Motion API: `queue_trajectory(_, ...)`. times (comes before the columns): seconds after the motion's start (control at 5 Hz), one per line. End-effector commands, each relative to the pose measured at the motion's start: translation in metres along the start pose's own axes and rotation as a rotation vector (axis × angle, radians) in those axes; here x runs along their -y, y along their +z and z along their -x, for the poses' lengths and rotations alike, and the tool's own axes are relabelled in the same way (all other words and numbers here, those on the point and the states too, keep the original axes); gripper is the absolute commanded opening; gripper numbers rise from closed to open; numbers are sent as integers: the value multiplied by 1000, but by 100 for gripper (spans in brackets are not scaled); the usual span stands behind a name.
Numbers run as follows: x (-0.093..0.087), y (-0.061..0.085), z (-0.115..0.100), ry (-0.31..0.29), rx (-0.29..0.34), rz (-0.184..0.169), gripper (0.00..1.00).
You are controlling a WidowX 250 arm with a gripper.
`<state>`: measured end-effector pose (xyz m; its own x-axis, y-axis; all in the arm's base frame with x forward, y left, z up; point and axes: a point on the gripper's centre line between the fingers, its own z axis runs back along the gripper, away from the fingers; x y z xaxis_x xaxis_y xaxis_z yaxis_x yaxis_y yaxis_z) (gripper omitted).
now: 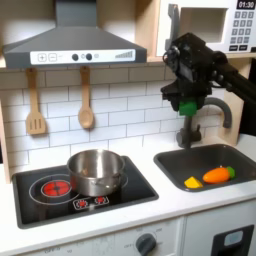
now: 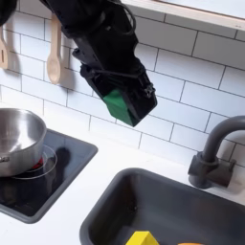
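In the first exterior view I see my end effector (image 1: 188,103) raised above the sink (image 1: 170,160), closed on a green block (image 1: 187,104); the faucet (image 1: 214,110) stands just beside it, so a swing could clip it. In the second exterior view the green block (image 2: 122,103) sits at the fingertips; a shallow pinch might let it fall toward the worktop (image 2: 91,187) below.

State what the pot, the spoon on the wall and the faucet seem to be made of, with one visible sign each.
Pot: likely steel; shiny, mirror-like sides.
Spoon: probably wood; matte tan.
Faucet: possibly plastic; dull grey, no gleam.
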<state>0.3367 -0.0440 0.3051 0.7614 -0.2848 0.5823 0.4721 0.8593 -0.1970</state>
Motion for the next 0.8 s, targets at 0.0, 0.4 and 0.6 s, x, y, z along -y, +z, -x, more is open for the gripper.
queue_trajectory(0.0,1,5,-4,112,83,154,0)
queue_trajectory(0.4,9,12,-2,194,112,315,0)
queue_trajectory(0.6,13,6,3,225,103,384,0)
